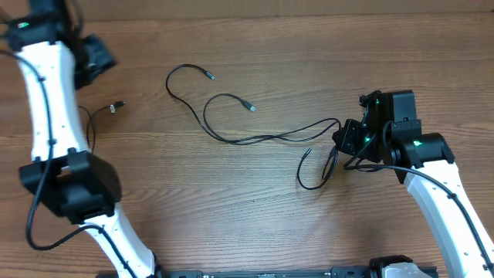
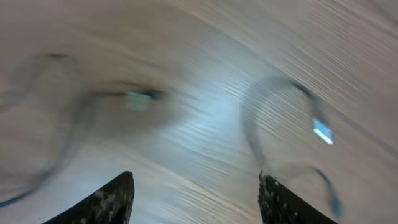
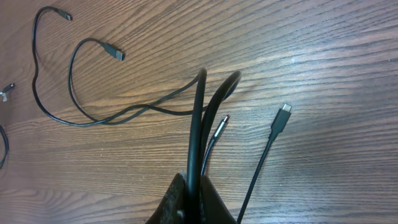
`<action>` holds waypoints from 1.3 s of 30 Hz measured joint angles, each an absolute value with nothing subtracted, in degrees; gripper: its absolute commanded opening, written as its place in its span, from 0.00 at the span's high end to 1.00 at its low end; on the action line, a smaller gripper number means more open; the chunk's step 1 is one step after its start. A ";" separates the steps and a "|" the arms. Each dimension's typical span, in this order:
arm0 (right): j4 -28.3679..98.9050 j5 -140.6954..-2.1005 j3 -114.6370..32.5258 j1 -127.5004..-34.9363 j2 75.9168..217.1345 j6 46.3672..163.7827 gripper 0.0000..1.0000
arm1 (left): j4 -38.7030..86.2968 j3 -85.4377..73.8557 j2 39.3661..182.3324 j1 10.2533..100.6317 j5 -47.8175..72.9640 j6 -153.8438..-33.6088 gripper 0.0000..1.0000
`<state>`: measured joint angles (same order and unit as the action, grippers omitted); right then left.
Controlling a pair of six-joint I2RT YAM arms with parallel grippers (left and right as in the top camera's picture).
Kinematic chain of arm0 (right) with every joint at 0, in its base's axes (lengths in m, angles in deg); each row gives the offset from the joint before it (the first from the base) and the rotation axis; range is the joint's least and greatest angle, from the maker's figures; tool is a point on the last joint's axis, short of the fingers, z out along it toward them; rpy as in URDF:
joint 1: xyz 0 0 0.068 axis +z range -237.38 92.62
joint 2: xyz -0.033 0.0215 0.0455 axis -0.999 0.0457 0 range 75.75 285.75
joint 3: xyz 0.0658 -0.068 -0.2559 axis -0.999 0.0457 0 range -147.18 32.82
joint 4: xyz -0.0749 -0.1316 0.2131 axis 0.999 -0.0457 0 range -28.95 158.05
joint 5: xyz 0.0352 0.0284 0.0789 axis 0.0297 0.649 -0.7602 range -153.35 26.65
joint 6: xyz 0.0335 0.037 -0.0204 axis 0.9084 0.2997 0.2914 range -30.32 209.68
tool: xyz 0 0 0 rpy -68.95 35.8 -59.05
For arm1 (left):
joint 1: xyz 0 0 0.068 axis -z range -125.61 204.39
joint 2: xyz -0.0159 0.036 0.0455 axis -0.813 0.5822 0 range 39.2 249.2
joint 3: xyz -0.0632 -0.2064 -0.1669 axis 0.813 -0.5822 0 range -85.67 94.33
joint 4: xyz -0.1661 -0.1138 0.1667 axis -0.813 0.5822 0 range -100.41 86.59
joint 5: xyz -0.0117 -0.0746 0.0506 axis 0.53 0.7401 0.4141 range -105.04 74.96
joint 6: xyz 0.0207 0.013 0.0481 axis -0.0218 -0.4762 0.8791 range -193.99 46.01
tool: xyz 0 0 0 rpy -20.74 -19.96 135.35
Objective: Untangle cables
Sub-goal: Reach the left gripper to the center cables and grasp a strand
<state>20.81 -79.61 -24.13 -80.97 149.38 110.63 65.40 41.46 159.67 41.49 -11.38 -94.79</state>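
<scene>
Thin black cables [image 1: 247,139] lie across the middle of the wooden table, with plug ends at the upper left [image 1: 208,76] and at the centre [image 1: 250,107]. My right gripper [image 1: 345,141] is shut on a bend of black cable [image 3: 198,130]; in the right wrist view [image 3: 193,190] the fingers pinch it between them. A loose plug end [image 3: 285,111] lies just to the right of it. A separate cable with a silver plug [image 1: 116,107] lies at the left. My left gripper [image 2: 196,193] is open and empty above blurred cables; its view is motion-blurred.
My left arm's white link and black joint [image 1: 69,185] stand over the left side of the table. A small cable loop [image 1: 312,174] lies left of my right gripper. The table's near edge has a black rail [image 1: 262,272].
</scene>
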 measured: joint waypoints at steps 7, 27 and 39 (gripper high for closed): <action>20.81 -79.61 -24.13 -80.97 149.38 110.63 0.92 | 65.47 41.44 159.67 53.73 -0.50 -91.07 0.17; 14.78 -68.37 -24.17 -81.03 149.38 113.86 0.56 | 65.82 39.47 165.13 78.62 5.34 -88.78 0.11; 12.85 -62.75 -24.17 -94.08 149.38 121.88 0.42 | 65.58 39.45 165.13 83.91 4.77 -88.56 0.09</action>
